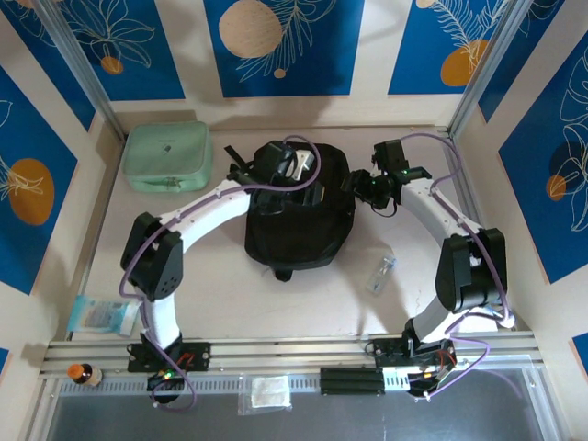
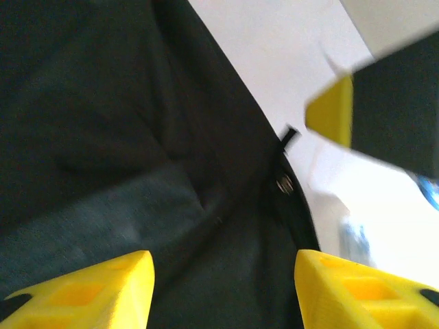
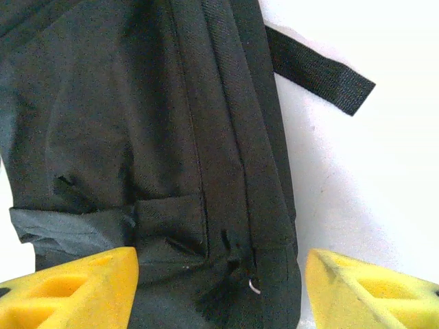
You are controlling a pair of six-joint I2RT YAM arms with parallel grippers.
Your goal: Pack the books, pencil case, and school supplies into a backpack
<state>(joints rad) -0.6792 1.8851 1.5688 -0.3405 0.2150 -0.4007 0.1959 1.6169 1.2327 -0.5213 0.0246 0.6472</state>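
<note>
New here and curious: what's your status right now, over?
Left fingers open, right fingers open, both at backpack. Clear plastic piece lies unpacked on table. Nothing seen blocking.

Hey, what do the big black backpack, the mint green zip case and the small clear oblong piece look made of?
Black backpack: matte woven fabric, probably nylon; weave and soft creases show. Mint green zip case: smooth, slightly padded-looking, maybe faux leather; too far to tell. Clear oblong piece: see-through, likely plastic.
</note>
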